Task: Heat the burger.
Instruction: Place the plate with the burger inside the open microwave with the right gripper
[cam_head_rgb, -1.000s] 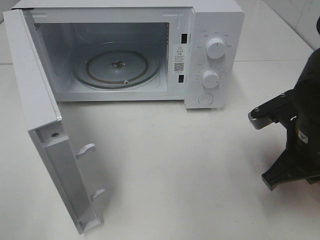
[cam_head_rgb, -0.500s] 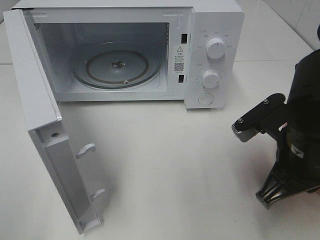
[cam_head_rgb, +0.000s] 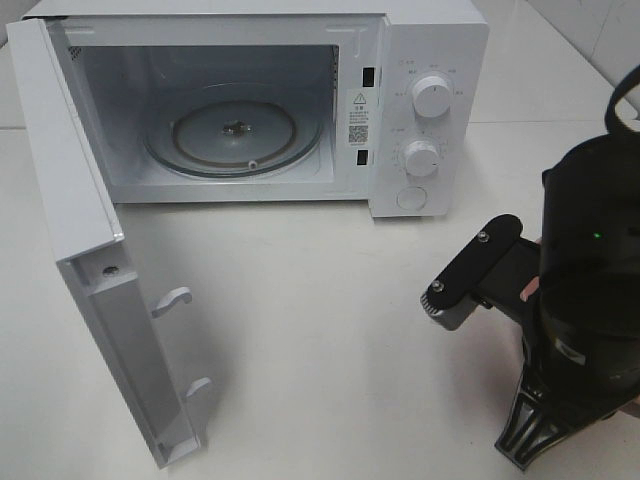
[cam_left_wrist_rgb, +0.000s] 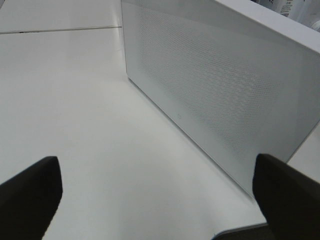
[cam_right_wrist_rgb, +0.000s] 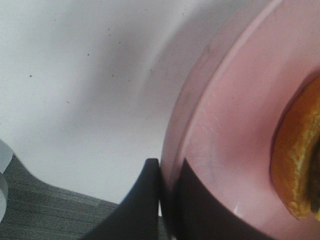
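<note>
Two Grippers, One Burger on a Plate

Pinching the rim of the pink plate (cam_right_wrist_rgb: 225, 125) with the right gripper (cam_right_wrist_rgb: 167, 169), pressing both black jaws together on that rim. Carrying the burger (cam_right_wrist_rgb: 297, 160) on this plate, sitting well away from the pinched rim. Showing only a golden-brown bit of bun in the right wrist view, cutting off the rest at the picture's edge. Resting on the white table (cam_right_wrist_rgb: 75, 75) or lifted just off it: not showing which.

Holding the left gripper (cam_left_wrist_rgb: 156, 170) wide apart, gripping nothing at all. Pointing it at the outside of the microwave door (cam_left_wrist_rgb: 225, 90), a white panel full of tiny dots, standing near the gripper.

Looking down from the high camera. Seeing the white microwave (cam_head_rgb: 430, 40) at twelve o'clock, with the door hanging wide open toward eight o'clock. Seeing a round glass tray (cam_head_rgb: 235, 130) inside, lying flat at about eleven o'clock. Seeing two round knobs (cam_head_rgb: 431, 95) at one o'clock, stacked one above the other, with a round button (cam_head_rgb: 411, 198) just below them. Seeing the black right arm (cam_head_rgb: 585, 300) at four o'clock, standing well apart from the microwave and hiding the plate and burger from this camera.
</note>
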